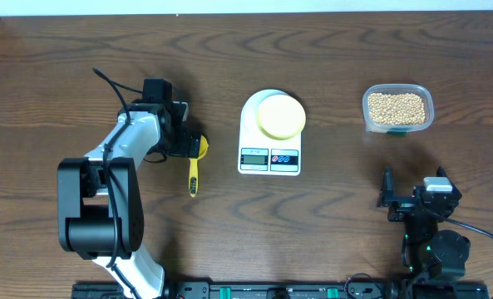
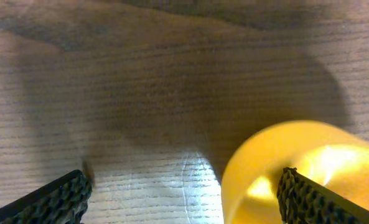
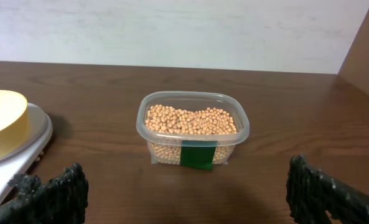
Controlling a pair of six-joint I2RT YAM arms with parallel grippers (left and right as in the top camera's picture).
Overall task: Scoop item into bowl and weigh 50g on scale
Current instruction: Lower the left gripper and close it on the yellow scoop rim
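Bowl sits on scale; beans fill container.

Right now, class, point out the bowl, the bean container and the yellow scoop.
bowl (image 1: 280, 115): overhead view, its bare middle.
bean container (image 3: 196, 155): right wrist view, green label on front wall.
yellow scoop (image 1: 193, 176): overhead view, its handle.

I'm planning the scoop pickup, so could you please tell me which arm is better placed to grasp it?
Left. The left fingers, open, are right at the yellow scoop. The right fingers sit across the table, beyond the scale, facing the beans.
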